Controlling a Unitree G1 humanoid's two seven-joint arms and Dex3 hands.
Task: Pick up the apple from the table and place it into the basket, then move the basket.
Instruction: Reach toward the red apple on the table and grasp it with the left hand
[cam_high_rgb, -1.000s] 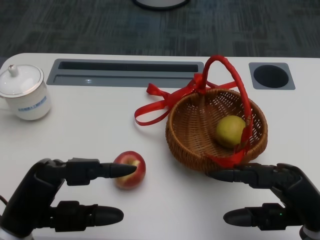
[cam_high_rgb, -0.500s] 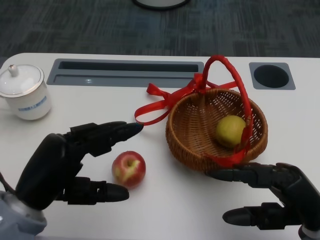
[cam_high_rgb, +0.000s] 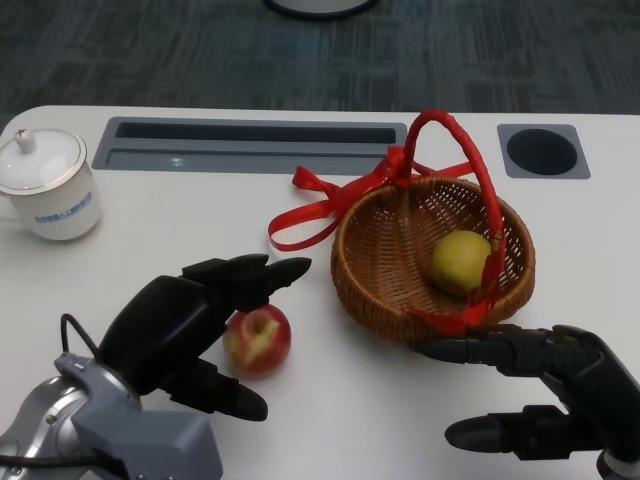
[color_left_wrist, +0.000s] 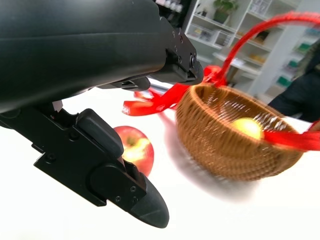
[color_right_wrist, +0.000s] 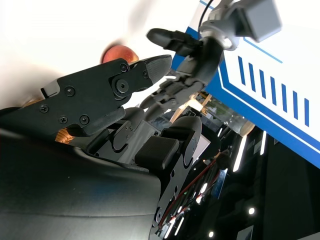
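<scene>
The robot's black left hand has swung over the red-and-yellow apple, fingers apart and bracketing it, ungrasped, beside the woven wicker basket.

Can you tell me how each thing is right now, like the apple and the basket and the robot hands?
apple: on the table, not gripped yet.
left robot hand: open, fingers around the apple.
right robot hand: open, holding nothing.
basket: upright, handle up.
yellow fruit: inside the basket.
lidded cup: lid on.
</scene>
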